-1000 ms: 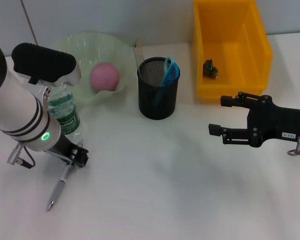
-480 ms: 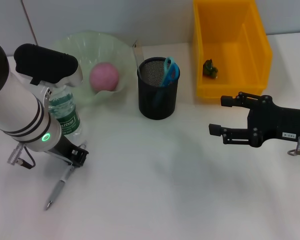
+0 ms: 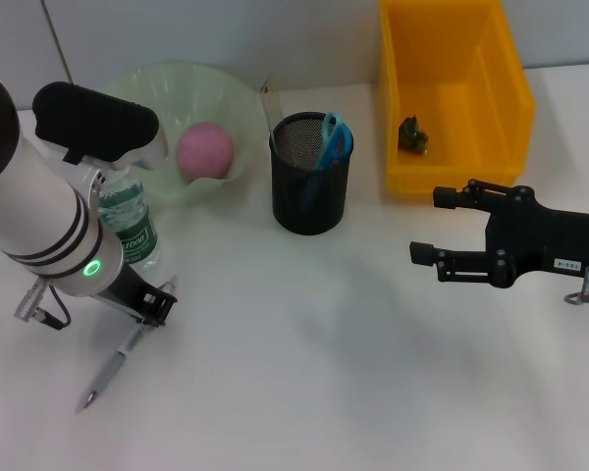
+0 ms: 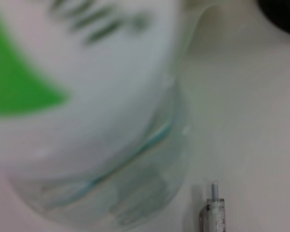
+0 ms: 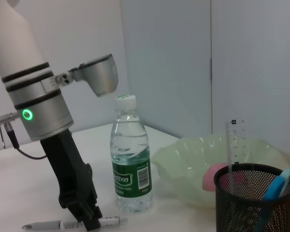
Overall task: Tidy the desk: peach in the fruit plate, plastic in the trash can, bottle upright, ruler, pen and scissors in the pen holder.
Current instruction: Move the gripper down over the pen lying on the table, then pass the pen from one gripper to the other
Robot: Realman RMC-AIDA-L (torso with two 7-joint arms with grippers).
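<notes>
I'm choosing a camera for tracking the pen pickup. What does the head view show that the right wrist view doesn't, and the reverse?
Head view only: the yellow bin holding the plastic scrap, and the right gripper. Right wrist view only: the bottle's white cap. Both: left gripper down at the pen, upright bottle, peach in the fruit plate, pen holder.

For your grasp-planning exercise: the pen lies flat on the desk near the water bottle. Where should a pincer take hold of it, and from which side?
Grip the pen mid-barrel, coming from straight above with fingers across its width: it lies flat and slender on the desk. The left pincer already sits over its upper end, beside the upright water bottle.
</notes>
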